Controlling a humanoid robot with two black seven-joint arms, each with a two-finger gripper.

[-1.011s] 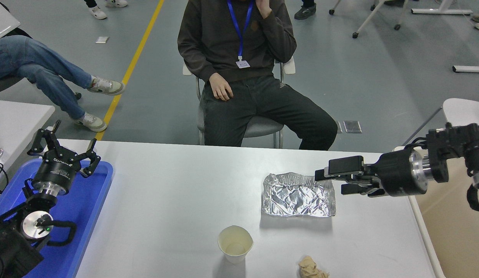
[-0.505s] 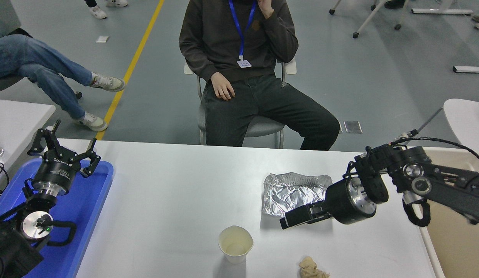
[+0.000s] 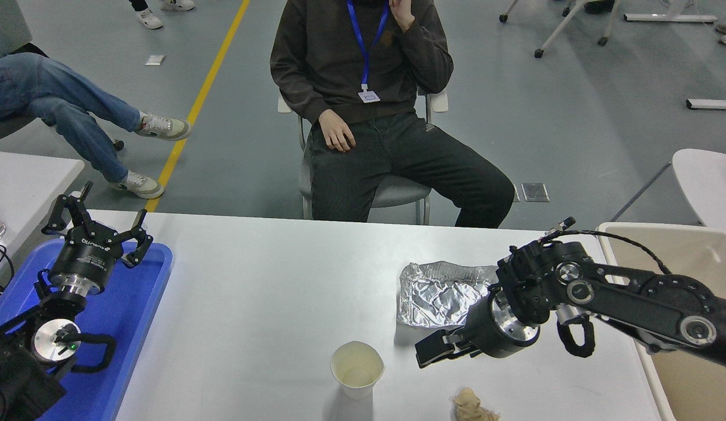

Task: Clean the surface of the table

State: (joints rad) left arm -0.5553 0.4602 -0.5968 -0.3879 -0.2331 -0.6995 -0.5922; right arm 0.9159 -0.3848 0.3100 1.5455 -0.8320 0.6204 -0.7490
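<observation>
The table surface (image 3: 269, 292) is a wide white top. On it lie a crumpled silver foil (image 3: 441, 292) tray, an upright empty paper cup (image 3: 357, 368) and a brown paper wad (image 3: 471, 406) at the front edge. My right gripper (image 3: 434, 352) hangs low over the table just in front of the foil. It points left toward the cup and sits above the wad, with nothing seen in it. Its arm covers the foil's right part. My left gripper (image 3: 99, 217) is parked open over the blue tray (image 3: 137, 316) at the lower left.
A beige bin (image 3: 696, 257) stands off the table's right edge, under my right arm. A person sits on a chair (image 3: 398, 193) at the far side, another person's legs (image 3: 64, 111) show at the upper left. A smaller white table (image 3: 23, 181) stands at the left.
My right arm has swung from the foil's far right corner down and left across the foil, and the gripper now points toward the cup. The left arm has not moved.
</observation>
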